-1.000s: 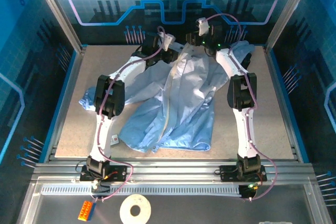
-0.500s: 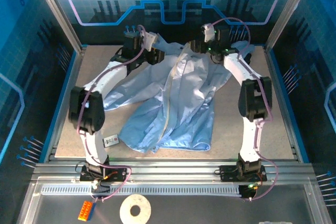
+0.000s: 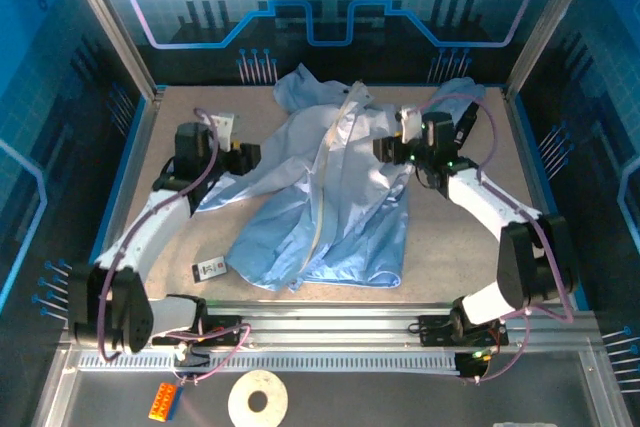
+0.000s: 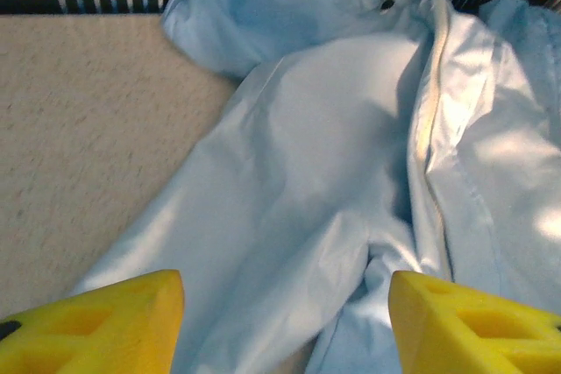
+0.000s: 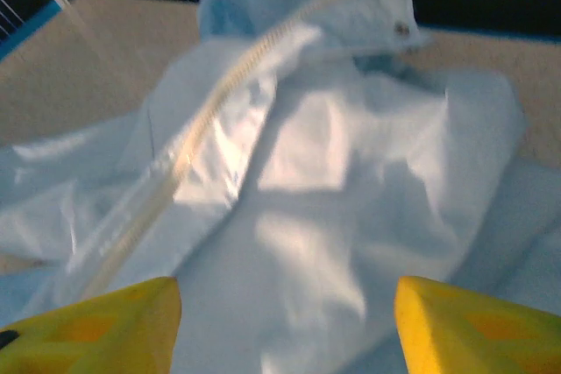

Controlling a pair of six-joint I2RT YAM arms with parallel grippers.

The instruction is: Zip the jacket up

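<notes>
- Overhead, the jacket [image 3: 330, 197] lies spread on the table [image 3: 150, 217], collar toward the far edge and hem toward the arm bases. Its zipper strip [image 3: 322, 187] runs down the middle. The left gripper [image 3: 243, 155] sits by the sleeve side and the right gripper [image 3: 385, 150] over the chest panel. Neither holds any cloth.
- From the left wrist, the left gripper [image 4: 285, 282] has its fingers wide apart with nothing between them, above a smooth fold of jacket [image 4: 307, 155]. The zipper strip [image 4: 429, 111] lies off to one side — so I judge this arm better used to pin the fabric flat.
- From the right wrist, the right gripper [image 5: 287, 291] is likewise spread and empty, and the zipper strip [image 5: 202, 129] crosses the jacket [image 5: 351, 172] diagonally. I cannot make out the slider — it should be located before closing on anything, and the thin cloth kept taut so it does not bunch.
</notes>
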